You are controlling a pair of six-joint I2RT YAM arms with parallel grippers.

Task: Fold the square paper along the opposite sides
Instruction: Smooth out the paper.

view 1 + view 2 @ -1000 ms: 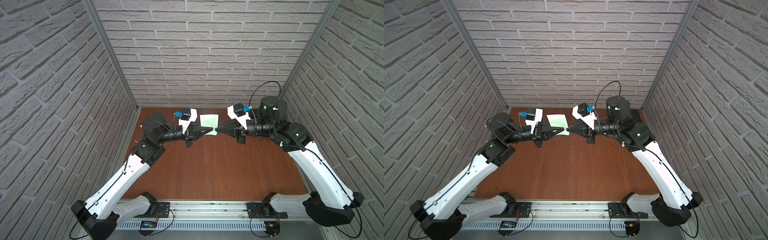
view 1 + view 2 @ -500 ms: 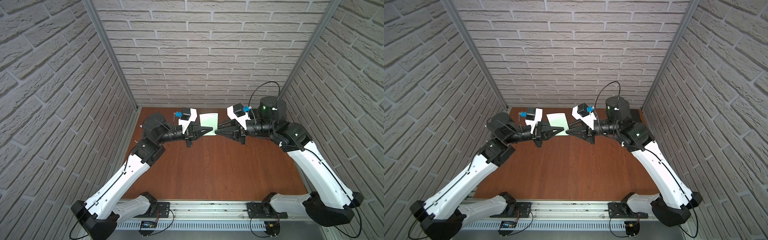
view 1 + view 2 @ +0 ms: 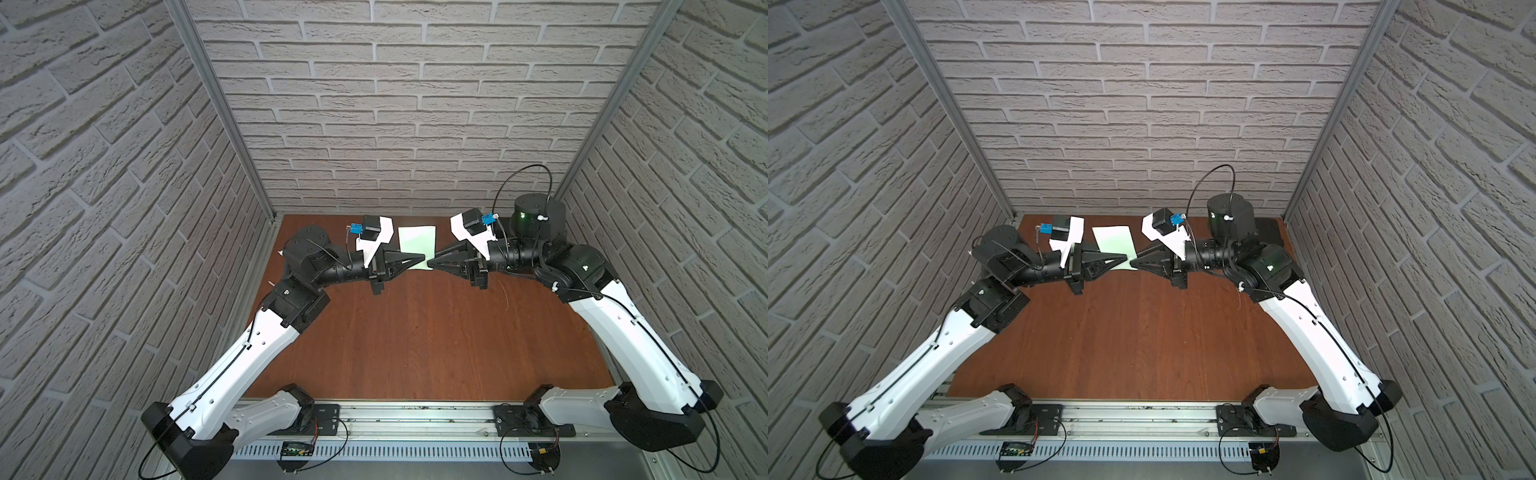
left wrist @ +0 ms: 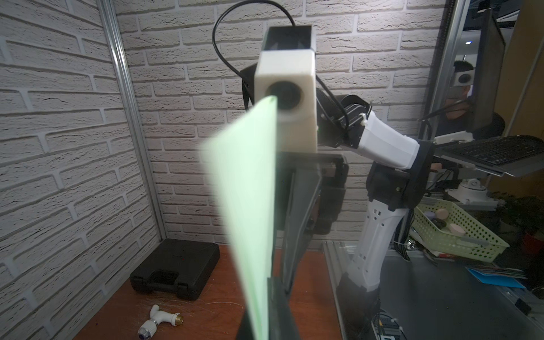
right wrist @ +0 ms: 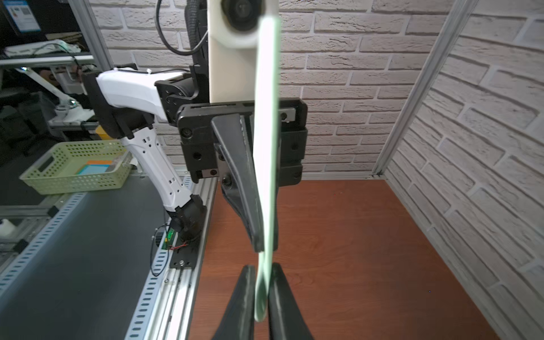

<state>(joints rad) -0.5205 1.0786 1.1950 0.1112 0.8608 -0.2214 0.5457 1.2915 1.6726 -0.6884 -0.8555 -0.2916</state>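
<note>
Right tool (image 5: 259,297) newly apart around square paper (image 3: 417,243); left tool (image 3: 422,257) clamped on it.

Open tabletop (image 3: 415,332) toward the near rail; black case (image 4: 176,266) by the far corner.

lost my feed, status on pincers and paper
Left pincer shut on paper, held up off table. Right pincer slightly open around paper's edge, not clamped. Nothing in the way.

Both arms reach inward, tips nearly meeting at twelve o'clock; left gripper (image 3: 422,257) clamped, right gripper (image 3: 430,264) slightly parted.
</note>
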